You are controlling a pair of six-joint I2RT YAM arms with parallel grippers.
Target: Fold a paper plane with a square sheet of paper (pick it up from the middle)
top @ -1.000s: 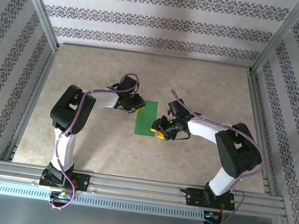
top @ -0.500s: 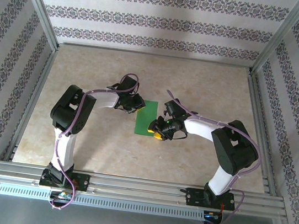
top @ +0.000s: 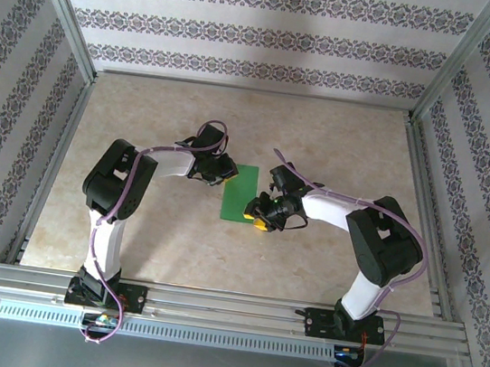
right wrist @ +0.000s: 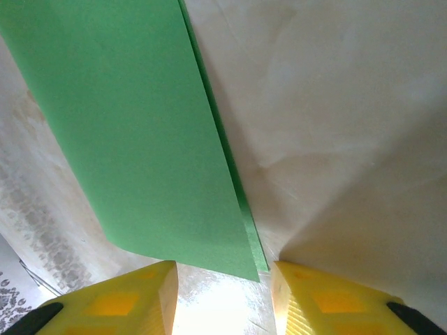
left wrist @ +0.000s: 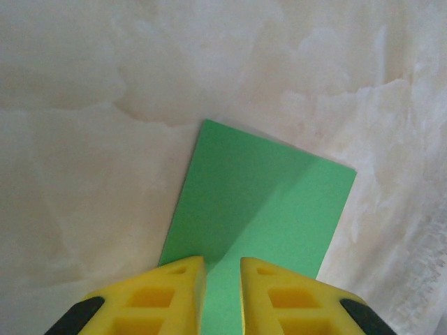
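The square sheet of paper (top: 242, 192) lies on the table as a bright green upright rectangle, folded double; in the right wrist view the paper (right wrist: 133, 125) shows a second layer's edge along its right side. My left gripper (top: 225, 173) rests at the paper's upper left edge. In the left wrist view its yellow fingers (left wrist: 174, 293) stand a narrow gap apart over the green paper (left wrist: 265, 202), gripping nothing. My right gripper (top: 257, 216) is at the paper's near right corner, open. That corner lies just ahead of the right gripper (right wrist: 223, 286), between its fingers.
The marble-patterned table (top: 341, 151) is fenced by aluminium rails (top: 219, 303) at the front and sides, with patterned walls behind. Both arms reach inward from their bases at the near edge, their cables looped above the wrists.
My right gripper has shifted a little left, closer to the paper's near right corner, and its jaws have narrowed slightly. The left arm and the paper have stayed put.
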